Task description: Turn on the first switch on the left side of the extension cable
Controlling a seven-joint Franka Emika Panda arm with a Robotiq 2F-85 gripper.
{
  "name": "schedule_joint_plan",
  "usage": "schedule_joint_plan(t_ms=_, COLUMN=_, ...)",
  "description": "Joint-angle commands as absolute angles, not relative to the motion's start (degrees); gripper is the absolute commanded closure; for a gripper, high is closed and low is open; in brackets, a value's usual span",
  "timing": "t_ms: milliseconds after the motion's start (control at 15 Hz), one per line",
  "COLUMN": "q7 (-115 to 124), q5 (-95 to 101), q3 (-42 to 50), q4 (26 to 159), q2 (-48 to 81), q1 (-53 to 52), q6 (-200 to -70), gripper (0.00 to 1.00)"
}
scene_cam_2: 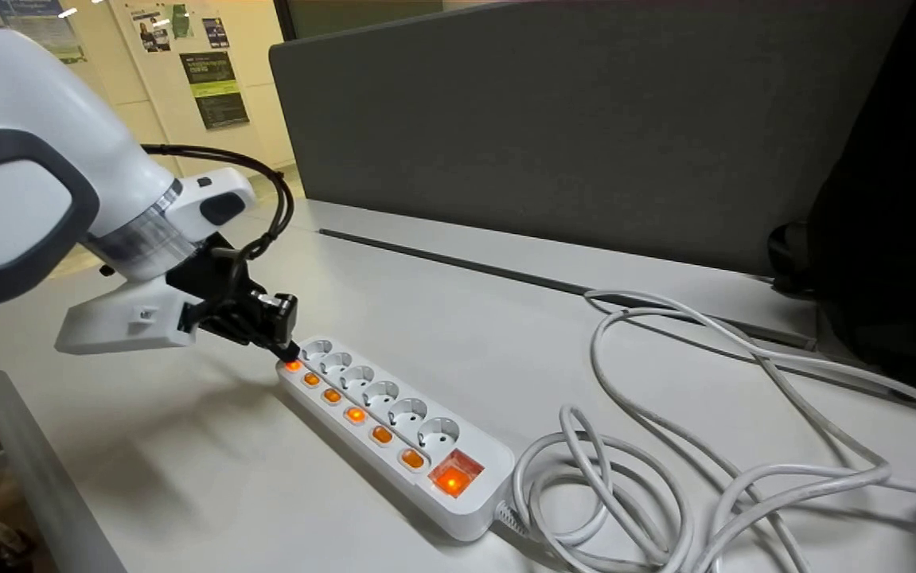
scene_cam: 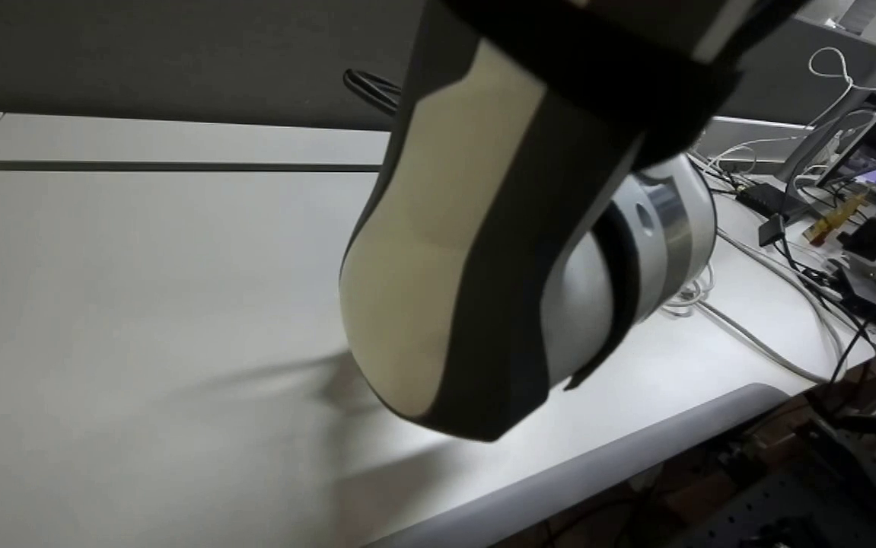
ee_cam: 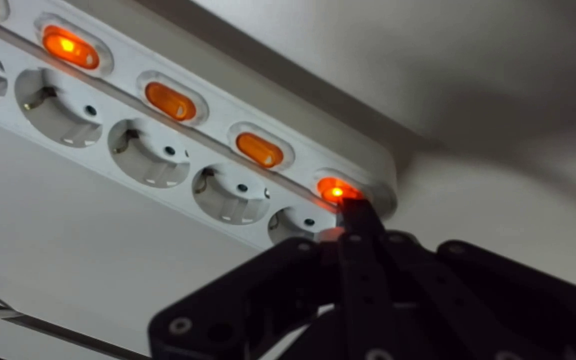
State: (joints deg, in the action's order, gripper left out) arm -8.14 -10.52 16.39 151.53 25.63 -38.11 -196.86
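A white extension cable block (scene_cam_2: 394,461) lies on the table with a row of sockets and a row of orange switches. The end switch (scene_cam_2: 292,365) farthest from its cord glows orange; it also shows lit in the wrist view (ee_cam: 337,190). My gripper (scene_cam_2: 290,352) is shut and empty, its fingertips at that end switch, seemingly touching it. In the wrist view the gripper (ee_cam: 358,205) covers the switch's lower edge. Another small switch (scene_cam_2: 356,415) and the large square switch (scene_cam_2: 454,477) are lit. Other switches look unlit. In an exterior view the arm (scene_cam: 476,251) hides the gripper and block.
A coiled white cord (scene_cam_2: 601,477) runs from the block's near end. A dark grey partition (scene_cam_2: 553,135) stands behind the white table (scene_cam_2: 211,469). Cables and electronics (scene_cam: 780,198) clutter the table's far end in an exterior view.
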Motion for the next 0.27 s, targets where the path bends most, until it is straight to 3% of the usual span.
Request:
schedule_joint_plan(t_ms=0, q7=-7.92, q5=-16.67, q3=19.77, q4=151.47, q2=28.01, q1=-43.09, q6=-191.86, gripper=1.0)
schedule_joint_plan(t_ms=200, q7=-7.94, q5=-20.48, q3=23.7, q4=151.46, q2=27.03, q1=-48.38, q6=-187.6, gripper=1.0)
